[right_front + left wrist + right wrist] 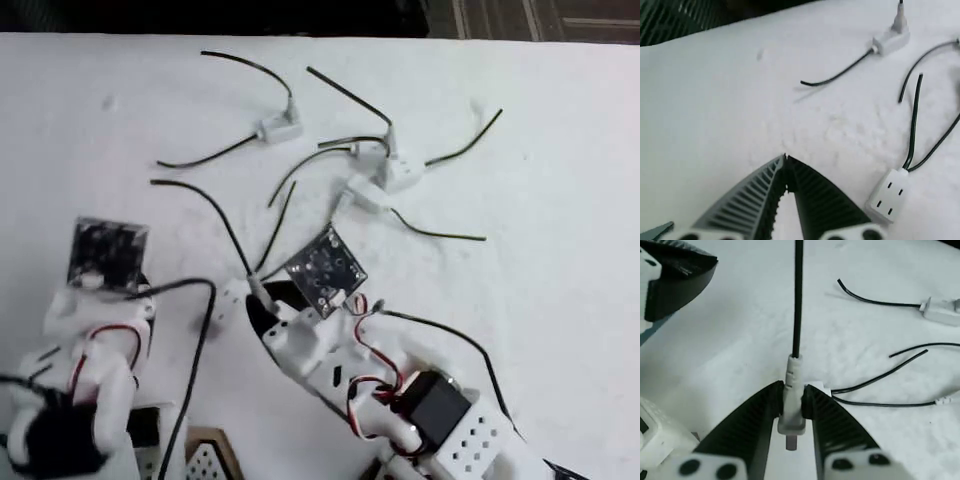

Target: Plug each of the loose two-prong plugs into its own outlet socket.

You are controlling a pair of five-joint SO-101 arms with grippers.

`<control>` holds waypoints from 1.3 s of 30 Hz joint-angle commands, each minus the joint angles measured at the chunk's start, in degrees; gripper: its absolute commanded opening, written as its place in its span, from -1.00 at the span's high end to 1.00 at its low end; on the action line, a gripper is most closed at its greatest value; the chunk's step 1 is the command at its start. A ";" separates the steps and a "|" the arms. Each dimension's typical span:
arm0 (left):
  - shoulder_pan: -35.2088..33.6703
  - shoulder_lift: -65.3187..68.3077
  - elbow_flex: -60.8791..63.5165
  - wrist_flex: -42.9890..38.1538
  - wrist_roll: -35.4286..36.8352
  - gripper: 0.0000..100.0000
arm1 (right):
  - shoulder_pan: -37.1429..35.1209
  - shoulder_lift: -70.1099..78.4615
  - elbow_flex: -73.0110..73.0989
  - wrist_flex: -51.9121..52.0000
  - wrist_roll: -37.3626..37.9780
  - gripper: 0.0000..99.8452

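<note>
Presently, the left gripper (786,167) sits clenched and empty at the near left. To its right, an outlet socket (887,196) lies on the table (560,150). Near centre, the right gripper (791,390) grasps a two-prong plug (792,415) just beside that socket.

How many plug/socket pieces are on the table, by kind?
Plug gripped in the right hand: 1
Open socket block beside that plug: 1
White connector clumps farther back, with black leads: 3
Total: 5
Cannot tell how many separate pieces each clump holds.
</note>
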 commanded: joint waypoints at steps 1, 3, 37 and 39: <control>-0.04 -4.35 -0.18 -2.90 5.54 0.95 | -0.22 -1.19 -2.99 -3.30 0.26 0.97; 0.75 -6.37 -0.18 -4.66 7.03 0.95 | -0.48 -2.59 -2.99 -4.35 0.26 0.97; 49.63 -17.19 -0.35 0.97 -2.20 0.95 | -10.51 -15.16 -2.55 5.76 4.75 0.97; 51.21 -17.19 -0.35 2.11 -4.31 0.95 | -10.42 -15.16 -2.55 6.55 4.75 0.97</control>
